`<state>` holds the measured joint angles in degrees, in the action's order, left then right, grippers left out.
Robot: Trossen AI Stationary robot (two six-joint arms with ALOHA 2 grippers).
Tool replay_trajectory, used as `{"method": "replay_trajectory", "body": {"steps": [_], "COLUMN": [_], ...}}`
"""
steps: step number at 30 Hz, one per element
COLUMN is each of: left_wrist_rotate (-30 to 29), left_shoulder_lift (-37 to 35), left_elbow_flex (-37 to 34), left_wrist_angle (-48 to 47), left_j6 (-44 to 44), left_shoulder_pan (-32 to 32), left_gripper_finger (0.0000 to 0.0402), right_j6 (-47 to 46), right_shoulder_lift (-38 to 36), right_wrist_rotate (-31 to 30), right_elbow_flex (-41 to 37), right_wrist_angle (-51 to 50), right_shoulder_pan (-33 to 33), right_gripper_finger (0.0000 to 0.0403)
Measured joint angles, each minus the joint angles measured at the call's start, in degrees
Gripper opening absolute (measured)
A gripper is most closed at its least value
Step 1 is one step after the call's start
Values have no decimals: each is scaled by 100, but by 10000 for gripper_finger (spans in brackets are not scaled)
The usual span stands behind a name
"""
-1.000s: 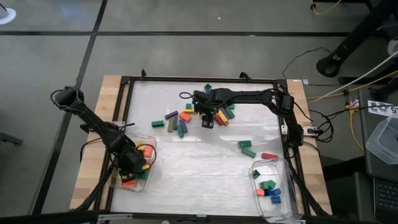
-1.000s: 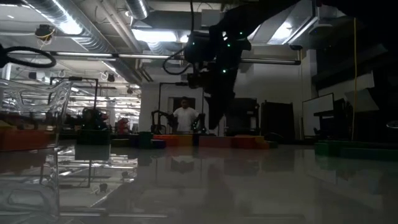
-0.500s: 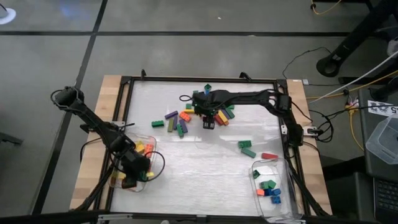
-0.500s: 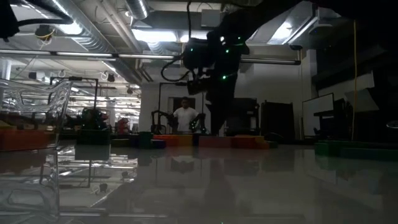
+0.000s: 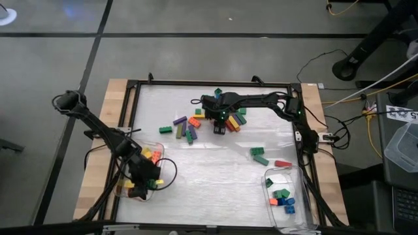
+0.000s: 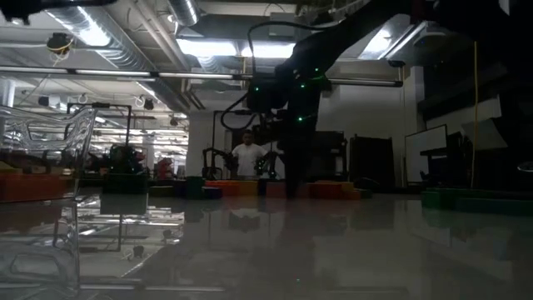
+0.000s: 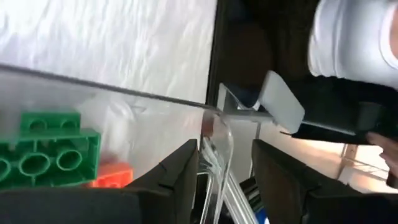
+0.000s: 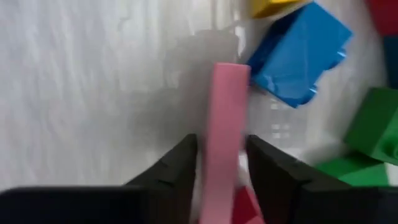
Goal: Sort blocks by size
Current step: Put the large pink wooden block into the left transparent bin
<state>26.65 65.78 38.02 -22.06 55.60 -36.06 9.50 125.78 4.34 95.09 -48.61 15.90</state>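
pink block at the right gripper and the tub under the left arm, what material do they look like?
Pink block: looks like hard moulded plastic, opaque, smooth faces, straight edges, held between the right gripper fingers. Tub: clear rigid plastic, probably glossy; the green brick shows through its wall, and its thin rim catches light.

A robotics lab or workshop: bare silver ventilation ducts point(image 6: 125, 33) and strip lights run overhead at 11 o'clock, a person in a white shirt point(image 6: 246, 157) stands by another dark robot rig, and loose cables point(image 5: 353, 98) trail across the grey concrete floor point(image 5: 196, 39) at 3 o'clock.
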Motion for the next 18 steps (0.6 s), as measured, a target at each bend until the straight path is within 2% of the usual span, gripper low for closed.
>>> {"method": "replay_trajectory", "body": {"steps": [4,9,14,18], "left_wrist_rotate": [-18,-483,-1729,-2810], "left_shoulder_lift": [-63,-65,-65,-65], "left_elbow_flex": [0,2,0,0], "left_wrist_angle": [375,713,830,814], "left_j6": [-258,-806,-1477,-1889], "left_shoulder_pan": [191,489,859,1160], "left_gripper_finger": [139,139,139,139], "right_j6": [-9,-50,-180,-168], "right_shoulder_lift": [0,8,13,13], "right_wrist_rotate": [483,1400,2322,2437], "right_elbow_flex": [-2,-10,-15,-15], "right_wrist_angle": [56,232,592,813], "right_shoulder_pan": [-2,-50,-348,-741], "right_gripper_finger": [52,51,67,67]}}
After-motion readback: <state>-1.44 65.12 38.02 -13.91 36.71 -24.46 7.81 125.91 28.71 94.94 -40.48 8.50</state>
